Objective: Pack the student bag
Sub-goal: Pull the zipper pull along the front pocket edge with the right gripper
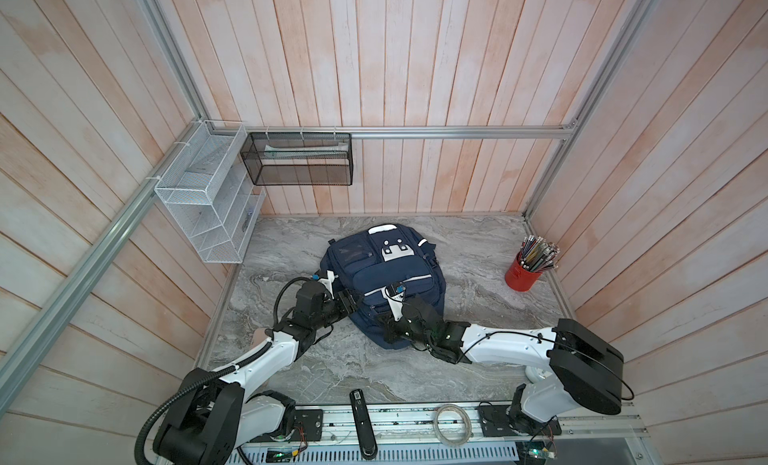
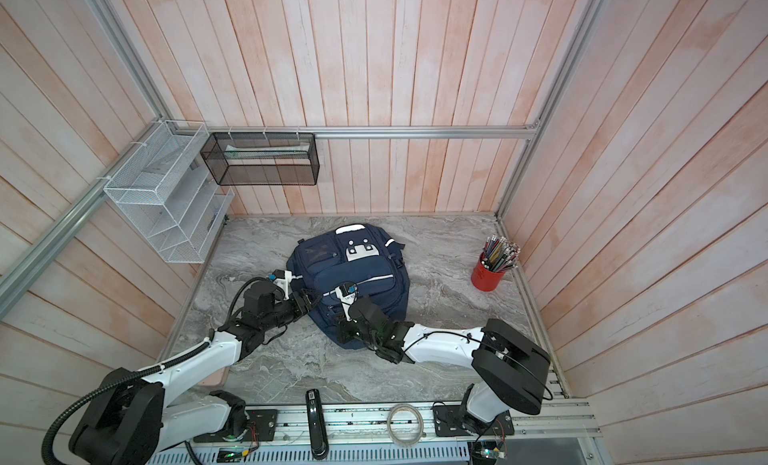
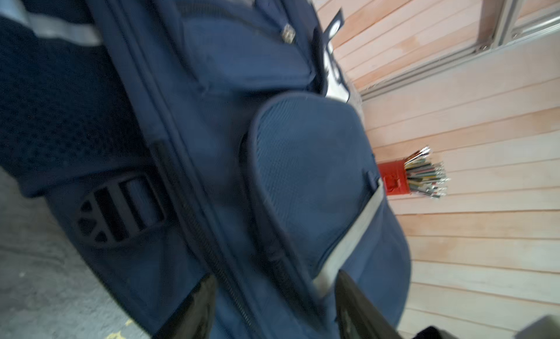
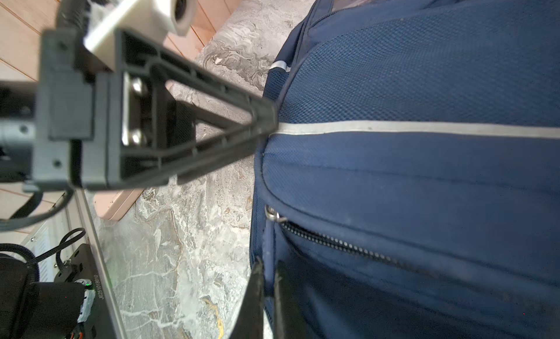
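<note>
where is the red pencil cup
In both top views the red cylindrical cup of pencils stands at the right edge of the grey marbled tabletop, beside the wooden wall, apart from the navy fabric backpack.

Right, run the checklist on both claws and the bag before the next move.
1. Right claw shut on the zip pull: ok.
2. Left claw open at the student bag's side: ok.
3. Zip at that pull opened: not ok, the visible teeth are meshed.
4. Bag lying flat on the table: ok.
5. Red pencil cup clear of both arms: ok.
6. Bag's contents: cannot tell.
</note>
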